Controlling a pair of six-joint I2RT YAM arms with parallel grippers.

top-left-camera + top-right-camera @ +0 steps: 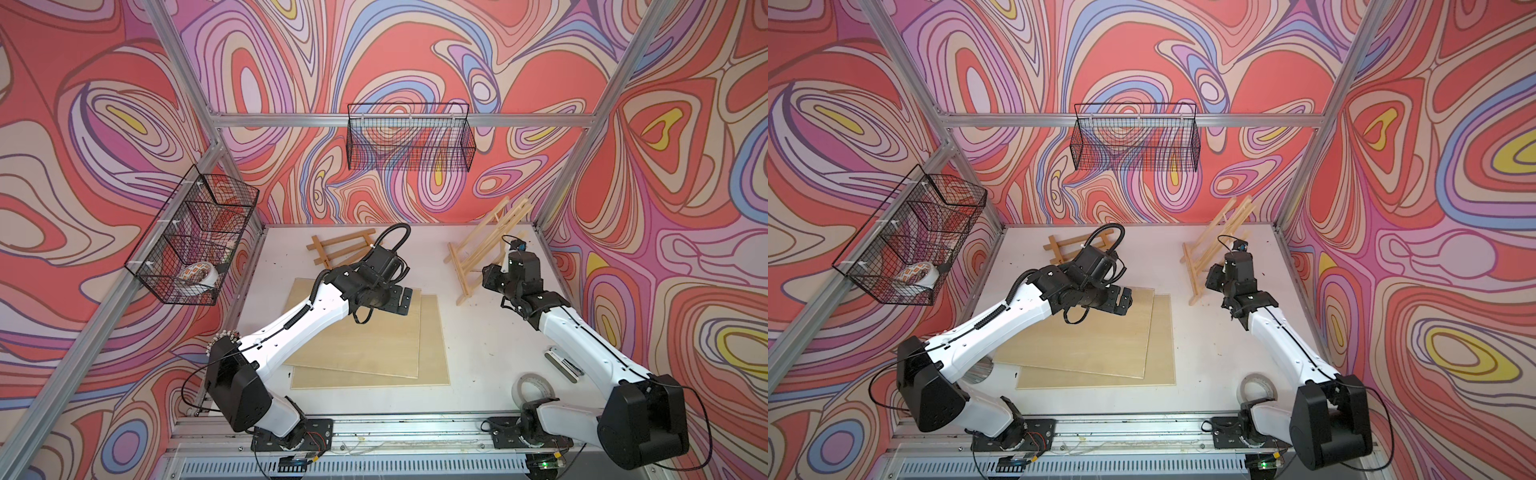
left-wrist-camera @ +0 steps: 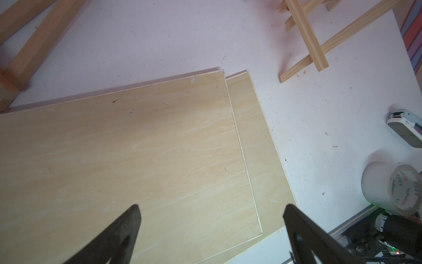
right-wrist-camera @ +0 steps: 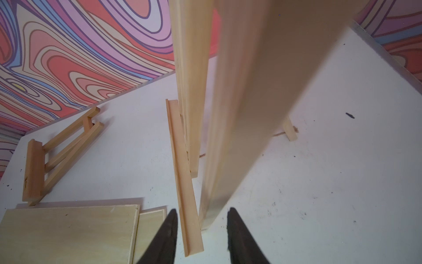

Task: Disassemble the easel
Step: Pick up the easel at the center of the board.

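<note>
Swirly walls (image 1: 415, 62), white table (image 1: 478, 353). Found easel (image 1: 490, 235) upright near the far right corner in both top views; couldn't see the right jaws under the wrist. Left wrist: caught left gripper (image 2: 212, 206) gaping, empty, over boards (image 2: 137, 148). Right wrist: saw right gripper (image 3: 202, 211) parted astride a blurred leg (image 3: 251, 91), not yet pinching. Looked like the grab. Needed a squeeze next, then a fold flat. Couldn't make out hinge or top.

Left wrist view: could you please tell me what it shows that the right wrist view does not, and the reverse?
Only the left wrist view: the stapler, the tape and the open left end effector over the boards. Only the right wrist view: the right end effector straddling the standing easel at one leg. Both: the two stacked boards, the flat easel, the standing easel and the table.
</note>
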